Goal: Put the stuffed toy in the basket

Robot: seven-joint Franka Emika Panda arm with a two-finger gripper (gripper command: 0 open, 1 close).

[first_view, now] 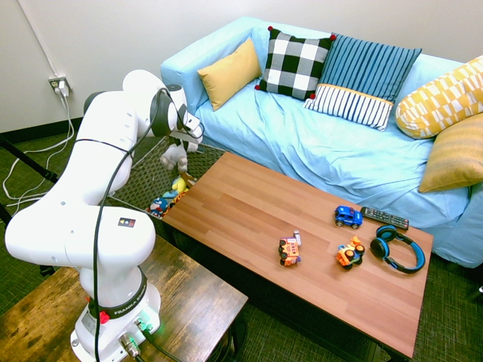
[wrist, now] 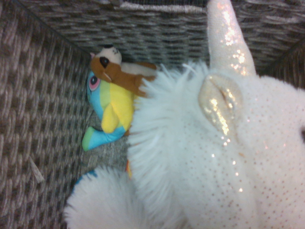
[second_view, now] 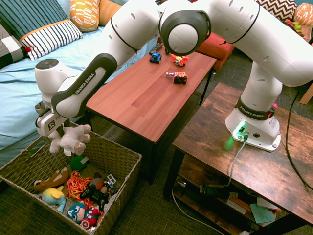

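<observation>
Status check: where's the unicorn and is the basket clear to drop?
Gripper shut on unicorn, hanging above basket. Not released yet. Other toys lie in the basket; nothing blocks the drop.

The stuffed toy (second_view: 71, 138) is held between the fingers of the gripper (second_view: 57, 131) above the basket (second_view: 120, 169), with other toys (second_view: 73, 193) lying in the basket below the fingers.
</observation>
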